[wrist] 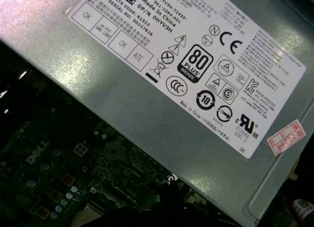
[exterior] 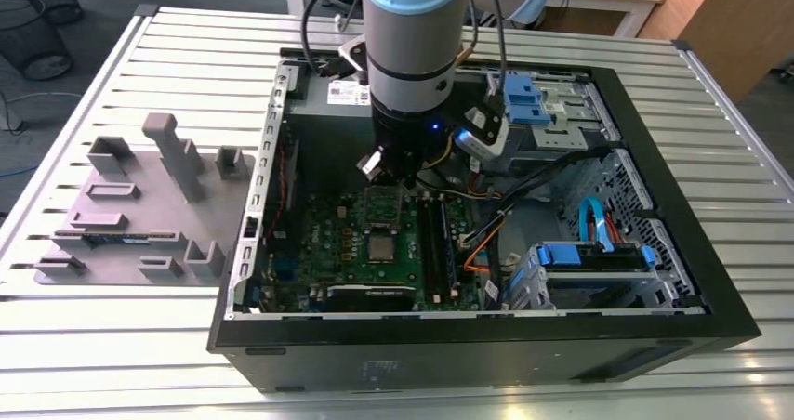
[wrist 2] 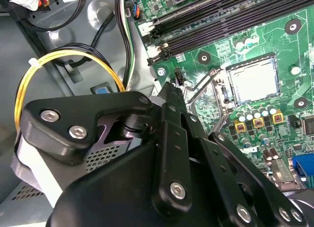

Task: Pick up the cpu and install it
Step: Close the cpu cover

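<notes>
The cpu is a small silvery square lying flat in its socket on the green motherboard, inside the open computer case. The second wrist view shows the cpu inside the metal socket frame, with a thin lever beside it. My gripper hangs over the far part of the board, between the cpu and the grey power-supply box. It is apart from the chip. The gripper's black linkage covers the near part of the second wrist view.
The grey power-supply box lies close under the first wrist camera. Black memory slots run beside the socket. Yellow cables and blue drive caddies crowd the exterior view's right of the case. A grey fixture rack stands outside on the slatted table.
</notes>
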`<state>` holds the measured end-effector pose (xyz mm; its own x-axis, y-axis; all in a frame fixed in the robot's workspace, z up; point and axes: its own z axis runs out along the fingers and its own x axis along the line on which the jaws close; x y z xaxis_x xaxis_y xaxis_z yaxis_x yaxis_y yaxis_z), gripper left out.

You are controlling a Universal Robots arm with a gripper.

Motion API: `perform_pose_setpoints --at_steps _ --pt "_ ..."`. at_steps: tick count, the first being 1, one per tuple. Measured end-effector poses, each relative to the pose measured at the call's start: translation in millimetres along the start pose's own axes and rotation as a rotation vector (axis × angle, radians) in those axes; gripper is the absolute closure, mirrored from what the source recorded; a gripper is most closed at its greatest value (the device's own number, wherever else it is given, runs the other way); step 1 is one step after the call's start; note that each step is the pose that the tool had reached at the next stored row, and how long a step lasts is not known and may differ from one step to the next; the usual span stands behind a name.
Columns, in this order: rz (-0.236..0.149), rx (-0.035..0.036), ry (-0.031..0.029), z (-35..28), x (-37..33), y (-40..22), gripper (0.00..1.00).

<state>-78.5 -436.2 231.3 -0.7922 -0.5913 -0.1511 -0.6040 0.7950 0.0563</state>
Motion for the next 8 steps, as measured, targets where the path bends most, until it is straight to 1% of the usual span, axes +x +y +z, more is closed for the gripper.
perform_pose_setpoints --at_steps 3,8 --pt "-0.007 0.0 0.0013 -0.1 -0.3 -0.2 0.89" --pt "-0.042 -0.0053 0.0033 -0.1 -0.7 -0.5 0.89"
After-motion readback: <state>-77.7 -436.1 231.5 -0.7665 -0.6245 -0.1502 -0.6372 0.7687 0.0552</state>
